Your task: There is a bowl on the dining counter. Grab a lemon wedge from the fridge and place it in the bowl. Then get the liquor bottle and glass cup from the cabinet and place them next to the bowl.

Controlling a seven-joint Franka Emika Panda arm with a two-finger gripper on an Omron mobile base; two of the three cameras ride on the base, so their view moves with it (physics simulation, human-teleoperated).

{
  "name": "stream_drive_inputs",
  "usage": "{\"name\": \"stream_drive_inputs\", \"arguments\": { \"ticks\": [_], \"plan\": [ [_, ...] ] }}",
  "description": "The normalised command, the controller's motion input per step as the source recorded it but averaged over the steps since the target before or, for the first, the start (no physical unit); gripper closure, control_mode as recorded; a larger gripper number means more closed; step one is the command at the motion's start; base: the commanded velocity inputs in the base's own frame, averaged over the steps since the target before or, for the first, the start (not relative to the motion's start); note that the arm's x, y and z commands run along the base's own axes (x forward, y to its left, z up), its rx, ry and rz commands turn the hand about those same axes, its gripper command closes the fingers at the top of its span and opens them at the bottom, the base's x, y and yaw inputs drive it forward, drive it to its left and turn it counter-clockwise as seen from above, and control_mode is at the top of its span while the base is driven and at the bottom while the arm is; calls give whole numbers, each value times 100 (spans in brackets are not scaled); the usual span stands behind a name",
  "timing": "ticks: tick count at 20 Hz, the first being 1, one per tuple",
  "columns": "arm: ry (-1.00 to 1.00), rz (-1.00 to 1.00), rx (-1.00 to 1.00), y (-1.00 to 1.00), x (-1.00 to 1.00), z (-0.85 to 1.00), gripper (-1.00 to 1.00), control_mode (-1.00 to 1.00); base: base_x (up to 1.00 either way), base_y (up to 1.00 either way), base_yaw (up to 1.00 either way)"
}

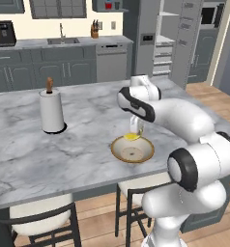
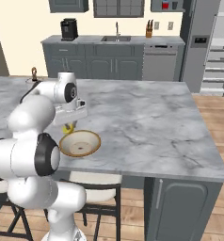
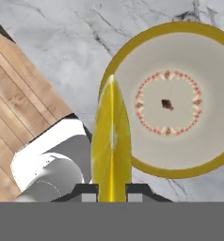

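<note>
A white robot arm reaches over a grey-white marble surface (image 1: pixel 64 144) in a rendered kitchen. Its tool (image 1: pixel 134 131) points down above the far rim of the bowl (image 1: pixel 132 149), a shallow tan dish with a pale inside that sits near the surface's front edge. The tool's two fingers are pressed onto the lemon wedge (image 1: pixel 132 137), a small bright yellow slice pinched between them. In the left base view the wedge hangs just over the bowl's rim; whether it touches the bowl cannot be told.

In the hand view the wedge (image 3: pixel 111 141) stands edge-on between the two dark fingertips (image 3: pixel 88 191), overlapping the left rim of the bowl (image 3: pixel 180 103), which has a ring of small reddish marks around its middle. Wooden floor (image 3: pixel 20 113) shows beyond the surface's edge.

In the right base view the tool (image 2: pixel 68 126), wedge (image 2: pixel 68 127) and bowl (image 2: pixel 80 143) appear beside the arm's lower links.

A white paper-towel roll (image 1: pixel 52 111) on a stand is well apart, to the bowl's left. Behind the surface, the fridge (image 1: pixel 177 38) stands with a door open, its white shelves showing. A wall cabinet (image 1: pixel 109 6) holds a red object.
</note>
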Motion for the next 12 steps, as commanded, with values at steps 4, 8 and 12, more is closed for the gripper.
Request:
{"name": "stream_drive_inputs", "arguments": {
  "ticks": [4,8,12],
  "plan": [
    [8,0,-1,0,50,-47,100,-100,0,0,0],
    [7,0,0,0,46,-48,100,-100,0,0,0],
    [3,0,0,-3,33,-43,100,-100,0,0,0]
  ]
}}
